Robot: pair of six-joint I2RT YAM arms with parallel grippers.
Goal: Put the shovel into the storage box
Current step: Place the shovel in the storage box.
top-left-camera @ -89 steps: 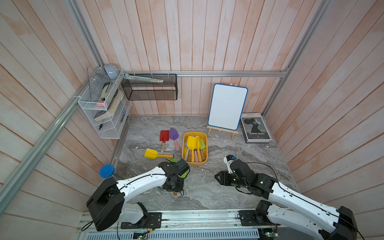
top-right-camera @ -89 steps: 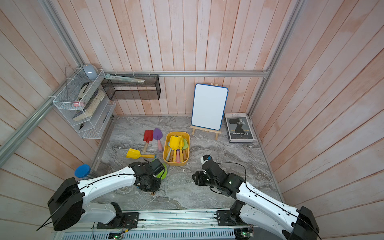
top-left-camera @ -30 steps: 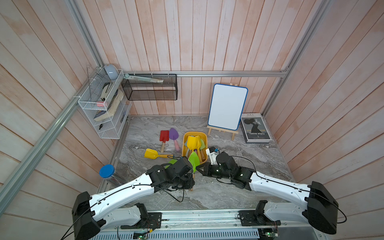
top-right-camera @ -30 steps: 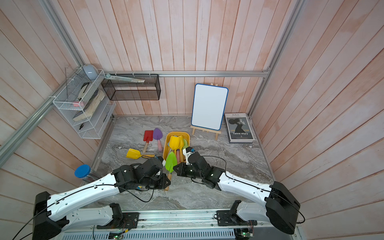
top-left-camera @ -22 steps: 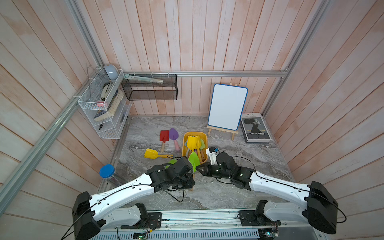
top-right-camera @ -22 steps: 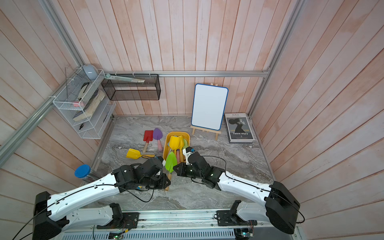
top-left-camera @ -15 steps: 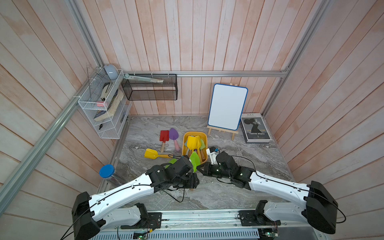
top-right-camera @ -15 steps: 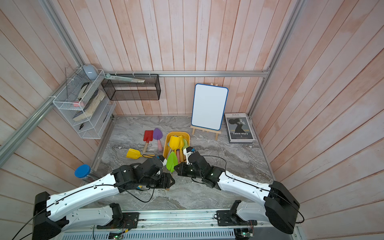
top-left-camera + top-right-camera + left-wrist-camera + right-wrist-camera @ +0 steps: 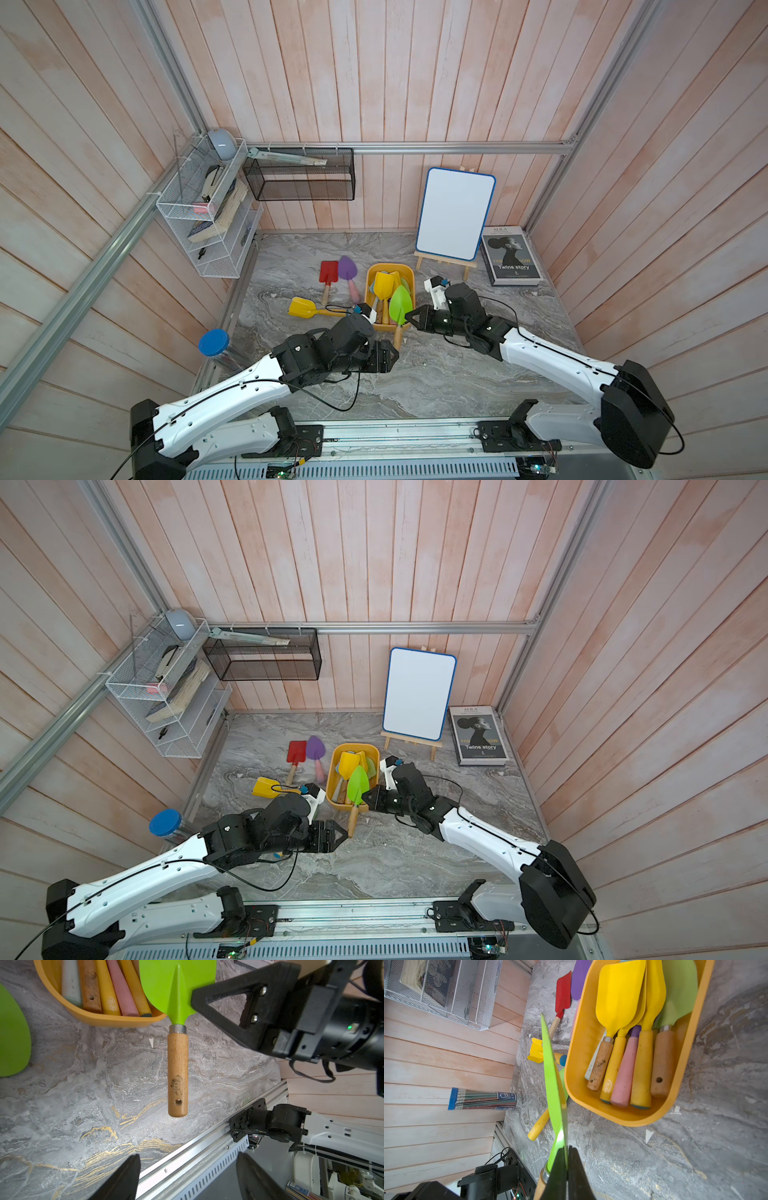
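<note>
The shovel (image 9: 400, 302) has a lime-green blade and a wooden handle (image 9: 177, 1076). My right gripper (image 9: 566, 1151) is shut on the edge of its blade (image 9: 552, 1084), near the neck. The blade hangs over the near end of the yellow-orange storage box (image 9: 390, 266), and the handle sticks out towards the front. My left gripper (image 9: 188, 1155) stands open just beyond the handle's end, touching nothing. In both top views it (image 9: 343, 835) sits in front of the box (image 9: 356, 746). Several shovels lie in the box (image 9: 572, 1076).
On the floor left of the box lie a red shovel (image 9: 328, 272), a purple one (image 9: 347, 268), a yellow scoop (image 9: 303, 307) and another green shovel (image 9: 10, 1032). A whiteboard (image 9: 455, 214) and a book (image 9: 513, 255) stand at the back right. A pencil tube (image 9: 214, 343) stands at the left edge.
My left gripper has opened, let go of the wooden handle and drawn back a little. The right gripper now holds the blade, which has shifted slightly towards the box.
</note>
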